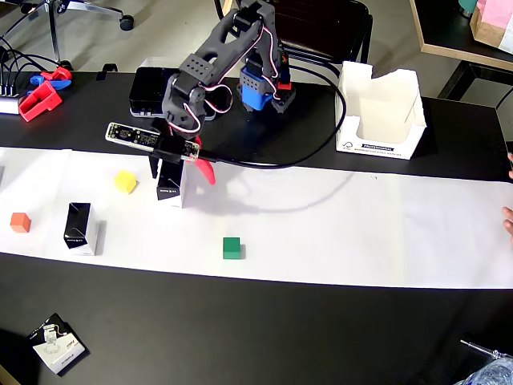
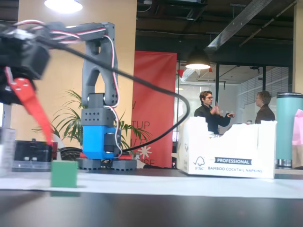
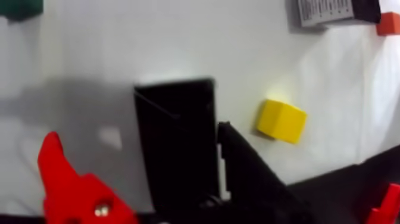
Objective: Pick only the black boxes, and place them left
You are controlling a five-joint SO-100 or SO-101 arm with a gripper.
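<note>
I see the gripper (image 1: 183, 164) low over the white paper strip (image 1: 337, 220) on the counter (image 1: 264, 321). Its fingers are spread: the red finger (image 3: 71, 187) stands clear at 9 o'clock of a black box (image 3: 175, 140) in the wrist view, the black finger (image 3: 250, 173) just beside it at 3 o'clock; I cannot tell if that one touches. In the overhead view this box (image 1: 171, 183) stands upright at 3 o'clock of the yellow cube (image 1: 125, 181). A second black box (image 1: 80, 228) stands at 8 o'clock of it, near the orange cube (image 1: 20, 222). The green cube (image 1: 232, 248) sits at 4 o'clock, well apart. A napkin carton (image 1: 383, 112) rests at 2 o'clock.
</note>
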